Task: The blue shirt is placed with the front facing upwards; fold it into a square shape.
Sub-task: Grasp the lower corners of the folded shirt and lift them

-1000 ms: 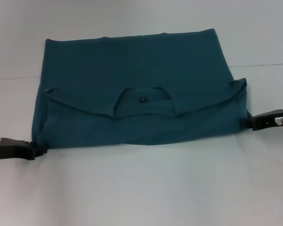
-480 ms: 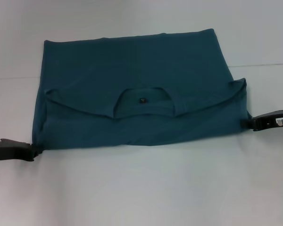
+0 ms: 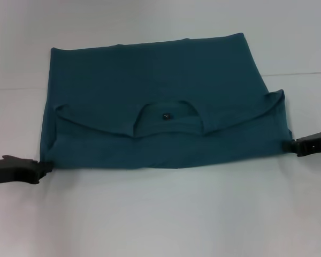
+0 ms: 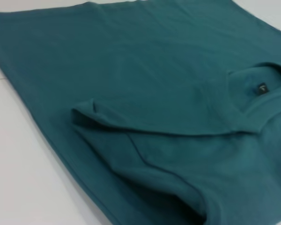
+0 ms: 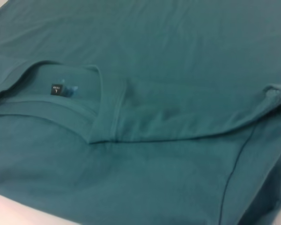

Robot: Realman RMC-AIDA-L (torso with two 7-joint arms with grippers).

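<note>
The blue shirt point(image 3: 150, 107) lies on the white table, folded into a wide rectangle. Its neck opening and small dark label point(image 3: 165, 114) face up near the middle. My left gripper point(image 3: 47, 167) is low on the table at the shirt's near left corner, pinching the cloth. My right gripper point(image 3: 290, 144) holds the near right corner, where the cloth is drawn out to a point. The left wrist view shows a folded sleeve edge on the shirt point(image 4: 154, 93). The right wrist view shows the collar and label point(image 5: 56, 89). No fingers appear in either wrist view.
The white table point(image 3: 160, 214) extends bare in front of the shirt and on both sides. A thin seam line point(image 3: 299, 73) crosses the table behind the shirt's right side.
My right gripper has moved outward to the right, drawing the shirt's near right corner with it. The shirt's near part has shifted slightly right, and the left gripper followed its corner.
</note>
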